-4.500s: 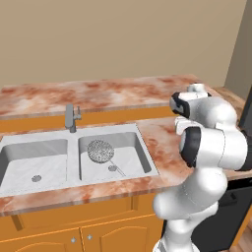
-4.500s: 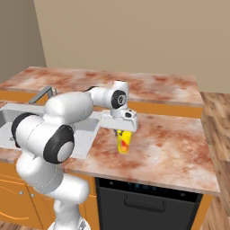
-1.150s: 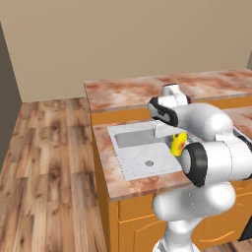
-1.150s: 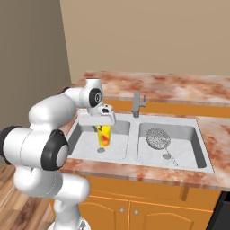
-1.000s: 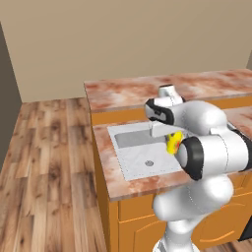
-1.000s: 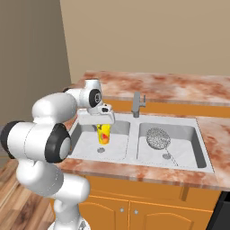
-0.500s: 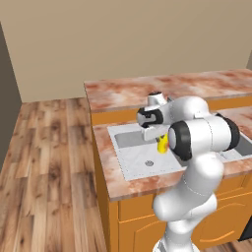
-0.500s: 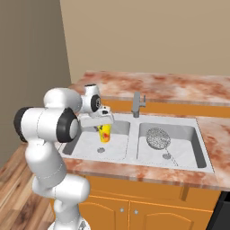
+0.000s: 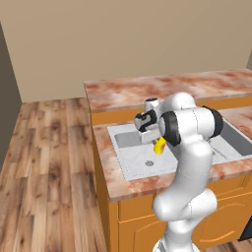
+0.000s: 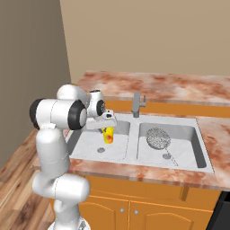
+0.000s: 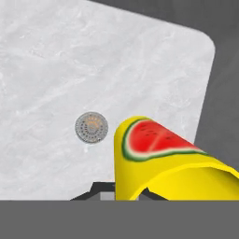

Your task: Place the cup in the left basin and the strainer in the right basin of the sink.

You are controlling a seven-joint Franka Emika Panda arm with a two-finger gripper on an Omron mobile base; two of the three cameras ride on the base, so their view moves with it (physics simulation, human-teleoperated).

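right base view: pincer (image 10: 108,127) clamps the cup (image 10: 108,134) above the left basin (image 10: 90,148), strainer (image 10: 156,137) in right basin (image 10: 188,148).

The arm has swung further left, and the cup (image 10: 108,134) it carries now hangs over the left basin (image 10: 85,146) near its drain (image 11: 91,127).

Yellow cup (image 11: 163,163) with a red-and-green watermelon slice mark, pale grey marbled left basin (image 11: 56,70), grey strainer (image 10: 157,137)
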